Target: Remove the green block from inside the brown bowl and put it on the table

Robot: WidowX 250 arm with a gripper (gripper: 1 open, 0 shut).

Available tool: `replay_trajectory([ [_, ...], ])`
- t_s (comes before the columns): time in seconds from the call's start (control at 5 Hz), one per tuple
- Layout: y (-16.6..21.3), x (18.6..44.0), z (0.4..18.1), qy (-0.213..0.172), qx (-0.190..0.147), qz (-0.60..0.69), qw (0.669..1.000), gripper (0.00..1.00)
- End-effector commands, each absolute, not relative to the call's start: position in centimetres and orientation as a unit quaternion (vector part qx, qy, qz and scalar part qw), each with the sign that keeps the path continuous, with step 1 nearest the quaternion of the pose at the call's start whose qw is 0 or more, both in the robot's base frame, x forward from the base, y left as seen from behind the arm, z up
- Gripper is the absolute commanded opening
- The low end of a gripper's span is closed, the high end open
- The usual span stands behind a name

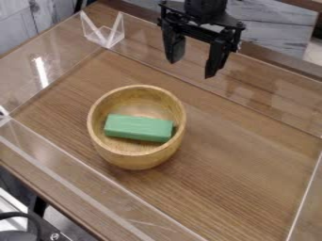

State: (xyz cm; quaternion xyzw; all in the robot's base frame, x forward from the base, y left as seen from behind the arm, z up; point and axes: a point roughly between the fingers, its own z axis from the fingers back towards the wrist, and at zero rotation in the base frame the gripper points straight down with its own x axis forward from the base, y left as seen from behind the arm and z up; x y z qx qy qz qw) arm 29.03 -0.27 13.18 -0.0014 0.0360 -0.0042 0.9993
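The green block (138,128) lies flat inside the brown bowl (138,102), slightly tilted along the bowl's floor. The bowl rests on the wood-grain table (239,160), a little left of the middle. My gripper (194,55) hangs in the air above the table's far side, up and to the right of the bowl, pointing down. Its black fingers (213,58) stand apart with nothing between them. It touches neither the bowl nor the block.
Low clear acrylic walls (75,193) ring the table. A clear folded acrylic piece (104,31) stands at the far left corner. A light floor shows past the near left edge.
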Motion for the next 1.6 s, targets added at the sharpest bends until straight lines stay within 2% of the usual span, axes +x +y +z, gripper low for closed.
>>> replay_trajectory([
  [0.0, 1.4, 27.4, 12.4, 0.05, 0.005, -0.129, 0.99, 1.0],
  [0.2, 3.3, 24.3, 9.8, 0.072, 0.006, -0.251, 0.965, 1.0],
  [0.4, 4.8, 21.8, 8.8, 0.055, 0.027, -0.369, 0.928, 1.0],
  [0.6, 6.1, 21.8, 8.5, 0.042, 0.035, -0.374, 0.926, 1.0],
  [1.4, 6.8, 23.3, 6.2, 0.022, 0.045, -0.388, 0.92, 1.0],
])
